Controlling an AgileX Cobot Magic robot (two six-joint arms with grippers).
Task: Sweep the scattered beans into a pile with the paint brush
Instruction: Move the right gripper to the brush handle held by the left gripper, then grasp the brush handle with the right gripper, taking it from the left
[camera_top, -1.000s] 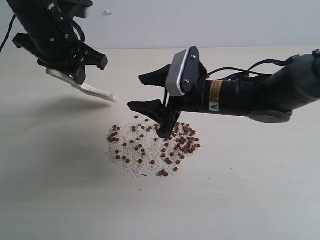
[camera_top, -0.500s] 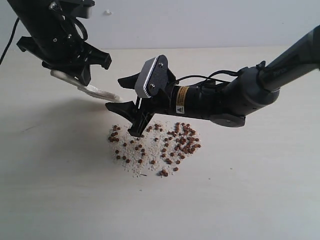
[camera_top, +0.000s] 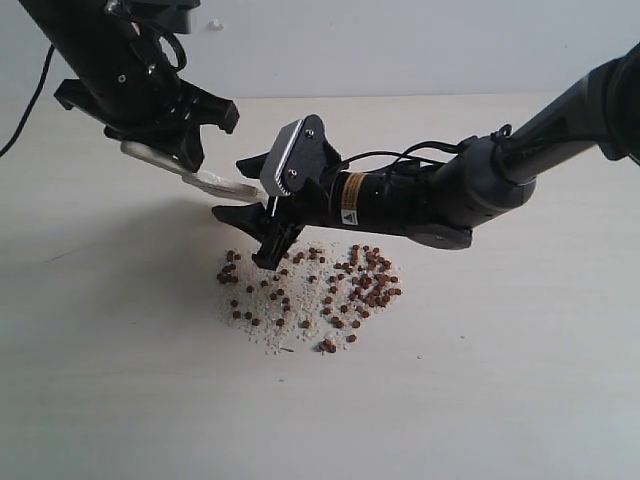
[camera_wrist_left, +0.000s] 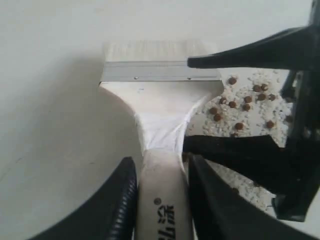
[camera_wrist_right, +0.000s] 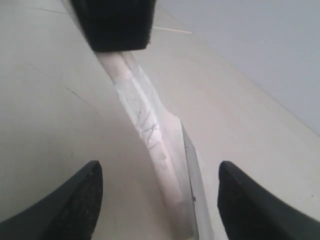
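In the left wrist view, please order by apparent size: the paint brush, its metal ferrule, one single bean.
Largest: paint brush.
Then: metal ferrule.
Smallest: single bean.
The brush is nearer the camera, yet the order is clear.

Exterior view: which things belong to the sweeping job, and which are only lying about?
Job: beans, paint brush, left gripper holding it, right gripper open around it.
Lying about: whitish crumbs, table, white speck at the back.
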